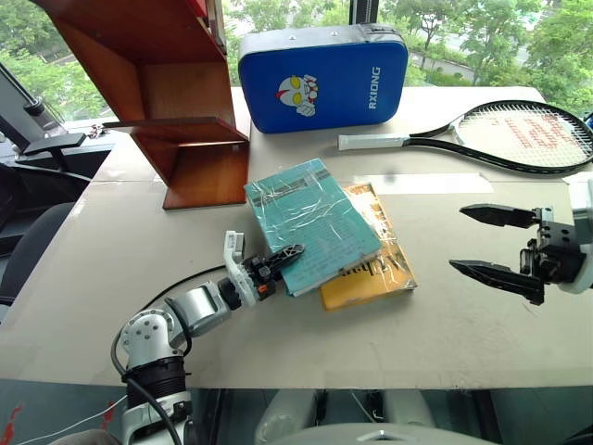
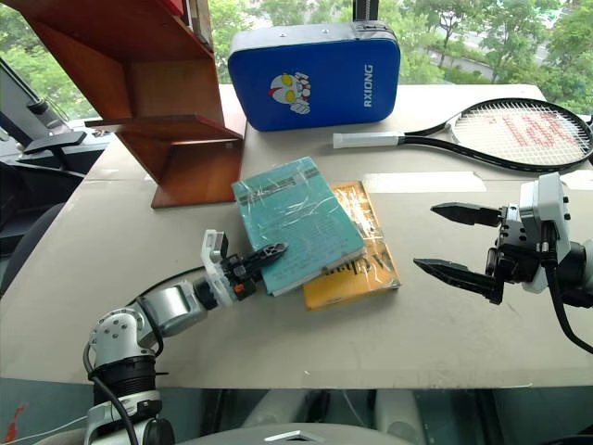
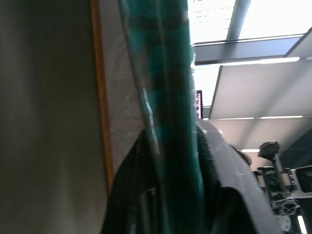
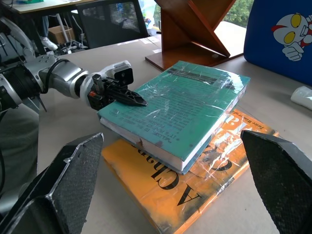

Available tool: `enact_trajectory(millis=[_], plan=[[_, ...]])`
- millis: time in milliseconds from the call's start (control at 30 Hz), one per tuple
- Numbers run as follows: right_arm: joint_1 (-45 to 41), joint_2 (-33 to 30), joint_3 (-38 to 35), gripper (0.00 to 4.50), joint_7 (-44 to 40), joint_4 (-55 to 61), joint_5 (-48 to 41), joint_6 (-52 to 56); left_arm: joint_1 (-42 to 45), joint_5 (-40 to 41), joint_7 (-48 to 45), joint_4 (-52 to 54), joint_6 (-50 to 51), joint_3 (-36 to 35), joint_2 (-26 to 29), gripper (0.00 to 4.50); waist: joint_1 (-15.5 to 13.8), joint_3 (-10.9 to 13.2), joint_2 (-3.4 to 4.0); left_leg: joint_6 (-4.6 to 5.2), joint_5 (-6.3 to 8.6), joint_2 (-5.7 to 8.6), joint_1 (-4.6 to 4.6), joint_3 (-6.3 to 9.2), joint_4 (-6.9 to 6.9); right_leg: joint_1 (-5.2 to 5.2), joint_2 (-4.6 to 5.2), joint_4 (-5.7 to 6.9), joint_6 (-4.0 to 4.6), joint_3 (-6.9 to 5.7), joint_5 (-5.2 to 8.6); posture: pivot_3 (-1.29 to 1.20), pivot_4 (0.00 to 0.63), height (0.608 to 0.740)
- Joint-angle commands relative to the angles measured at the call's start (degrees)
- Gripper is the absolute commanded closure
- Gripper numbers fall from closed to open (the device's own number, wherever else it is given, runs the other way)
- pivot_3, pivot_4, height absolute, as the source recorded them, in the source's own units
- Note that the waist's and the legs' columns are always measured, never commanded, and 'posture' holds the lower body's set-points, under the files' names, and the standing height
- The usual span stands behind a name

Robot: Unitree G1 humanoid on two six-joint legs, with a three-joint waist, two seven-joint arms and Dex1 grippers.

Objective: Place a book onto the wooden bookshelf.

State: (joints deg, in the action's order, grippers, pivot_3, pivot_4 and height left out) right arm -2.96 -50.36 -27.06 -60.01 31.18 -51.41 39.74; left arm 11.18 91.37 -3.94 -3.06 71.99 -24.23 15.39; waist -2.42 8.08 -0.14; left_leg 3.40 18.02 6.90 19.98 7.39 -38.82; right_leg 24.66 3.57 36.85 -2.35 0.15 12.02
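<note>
The teal-green book point(image 1: 310, 222) in shiny wrap lies on the table, its right part resting on a yellow-orange book point(image 1: 382, 271). My left gripper point(image 1: 288, 256) is shut on the teal book's near left corner, one finger point(image 4: 127, 98) on the cover and the other under it. In the left wrist view the book's edge point(image 3: 165, 97) stands pinched between the fingers. The wooden bookshelf point(image 1: 176, 102) stands at the far left, just beyond the book. My right gripper point(image 1: 459, 239) hovers open at the right, apart from both books.
A blue padded case point(image 1: 324, 79) stands upright at the back centre. A tennis racket point(image 1: 519, 134) lies at the back right. The pale table point(image 1: 111, 269) has bare room at the near left and near right. Its front edge runs just below my arms.
</note>
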Motion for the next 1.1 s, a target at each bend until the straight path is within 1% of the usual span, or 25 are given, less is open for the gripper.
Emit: enact_trajectory(millis=[33,133,200,267,333,400,467,533,633,667,733,767,800,867,933,1000,1100], plan=[[-2.0,-0.7,-0.7,0.00,1.0,0.6,-2.2,-0.4,-1.2,4.8,0.4,5.0,-2.6,-0.1,0.2,4.47,0.2,0.0,-0.03,0.00,0.00,0.00,0.00,0.00,0.00,0.01,0.00,0.00,0.00,0.01,0.00,0.00,0.150,0.740],[-3.9,-0.7,-0.5,0.00,1.7,-0.9,-3.7,0.2,-1.0,7.0,0.8,12.8,-5.3,0.6,0.8,4.47,0.1,0.1,-0.09,0.00,0.00,0.00,0.01,-0.01,0.02,0.02,-0.01,0.00,0.00,0.03,0.00,0.00,0.150,0.740],[-6.0,-0.7,-0.7,0.00,2.6,-2.1,-5.1,0.9,0.5,3.9,-0.8,20.4,-5.7,2.7,3.3,4.47,0.1,0.2,-0.22,0.00,0.00,0.00,0.02,-0.02,0.02,0.04,0.00,0.00,0.00,0.03,0.00,0.00,0.150,0.740],[-8.7,-0.5,-0.6,0.00,3.6,-3.8,-6.8,1.5,3.4,-2.6,-3.9,28.4,-6.7,6.1,8.2,4.47,-0.1,0.2,-0.29,-0.01,0.00,0.00,0.04,0.00,0.02,0.04,-0.01,-0.03,0.01,0.01,0.00,0.00,0.150,0.740],[-10.6,-0.3,-0.4,0.00,4.2,-5.0,-8.0,2.0,5.7,-8.9,-6.9,32.8,-9.5,8.7,11.8,4.47,-0.1,0.2,-0.27,-0.01,0.00,0.00,0.04,-0.02,0.04,0.02,0.00,-0.07,0.01,0.00,0.00,0.00,0.150,0.740],[-14.3,1.3,-0.2,0.00,6.3,-7.0,-10.9,2.3,12.0,-19.9,-8.5,34.6,-14.7,11.3,16.7,4.47,0.1,0.2,-0.30,0.00,0.00,0.00,0.02,-0.10,0.12,0.02,0.00,-0.12,0.01,0.07,0.00,0.00,0.150,0.740],[-17.3,3.0,-0.2,0.00,8.6,-8.7,-13.6,3.1,17.1,-31.8,-10.7,35.0,-20.5,14.8,21.7,4.47,0.3,0.3,-0.35,-0.01,-0.01,0.00,0.00,-0.13,0.17,0.04,-0.03,-0.12,0.02,0.09,0.00,0.00,0.150,0.740],[-19.3,4.1,0.3,0.00,9.9,-10.1,-14.7,3.4,21.8,-41.0,-12.2,34.7,-25.3,18.1,25.1,4.47,0.4,0.3,-0.36,-0.04,-0.02,-0.04,-0.06,-0.20,0.36,0.07,-0.06,-0.13,0.04,0.17,0.00,0.00,0.150,0.740],[-21.6,5.4,1.1,0.00,10.9,-12.1,-15.5,3.5,28.8,-50.4,-14.4,35.4,-28.9,22.9,28.7,4.47,0.2,0.3,-0.44,-0.03,-0.03,-0.06,-0.05,-0.26,0.50,0.14,-0.07,-0.24,0.04,0.23,0.00,0.00,0.150,0.740],[-22.2,5.6,1.4,0.00,10.9,-12.6,-15.5,3.5,30.8,-54.6,-15.9,35.9,-30.3,25.4,30.9,4.47,0.2,0.4,-0.46,-0.02,-0.02,-0.06,0.00,-0.25,0.50,0.15,-0.07,-0.32,0.03,0.20,0.00,0.00,0.150,0.740],[-24.0,6.4,2.1,0.00,11.1,-13.8,-15.7,3.3,34.2,-67.1,-19.3,35.7,-34.5,31.9,38.2,4.47,0.3,0.5,-0.63,-0.01,-0.02,-0.06,0.11,-0.22,0.51,0.21,-0.06,-0.42,0.02,0.17,0.00,0.00,0.150,0.740],[-25.0,6.9,2.4,0.00,11.7,-14.5,-16.1,3.4,35.0,-73.3,-20.7,34.7,-38.1,34.2,41.6,4.47,0.4,0.5,-0.62,-0.01,-0.02,-0.06,0.22,-0.19,0.54,0.29,-0.09,-0.50,0.02,0.14,-0.01,0.00,0.150,0.740],[-25.9,7.3,2.6,0.00,12.0,-15.0,-16.3,3.5,35.4,-77.9,-21.2,33.4,-40.8,35.3,44.0,4.47,0.6,0.5,-0.62,-0.01,-0.02,-0.05,0.29,-0.23,0.54,0.38,-0.06,-0.50,0.02,0.16,-0.01,0.00,0.150,0.740],[-26.8,7.7,3.3,0.00,11.8,-15.7,-15.8,3.4,36.0,-86.1,-19.3,29.7,-45.9,35.1,46.6,4.47,0.9,0.5,-0.60,-0.01,-0.03,-0.05,0.41,-0.26,0.60,0.56,-0.08,-0.49,0.02,0.22,-0.01,0.00,0.150,0.740],[-27.4,8.1,3.9,0.00,11.4,-16.3,-15.2,3.1,36.2,-93.1,-18.3,27.1,-50.9,34.5,48.3,4.47,1.1,0.5,-0.61,0.00,-0.03,-0.05,0.79,-0.16,0.54,0.91,-0.09,-0.42,0.02,0.12,-0.01,0.00,0.150,0.740],[-27.9,8.5,4.4,0.00,11.2,-16.7,-14.9,2.9,36.4,-97.3,-18.4,25.6,-54.1,33.7,48.7,4.47,1.4,0.5,-0.60,-0.01,-0.03,-0.05,0.87,-0.13,0.50,0.99,-0.08,-0.37,0.02,0.07,-0.01,0.00,0.150,0.740],[-28.7,9.1,4.9,0.00,11.2,-17.1,-14.2,2.4,36.0,-104.2,-21.1,23.4,-59.3,34.3,51.6,4.47,1.5,0.5,-0.61,-0.01,-0.03,-0.05,0.92,-0.13,0.48,0.99,-0.06,-0.38,0.01,0.06,-0.01,0.00,0.150,0.740]])
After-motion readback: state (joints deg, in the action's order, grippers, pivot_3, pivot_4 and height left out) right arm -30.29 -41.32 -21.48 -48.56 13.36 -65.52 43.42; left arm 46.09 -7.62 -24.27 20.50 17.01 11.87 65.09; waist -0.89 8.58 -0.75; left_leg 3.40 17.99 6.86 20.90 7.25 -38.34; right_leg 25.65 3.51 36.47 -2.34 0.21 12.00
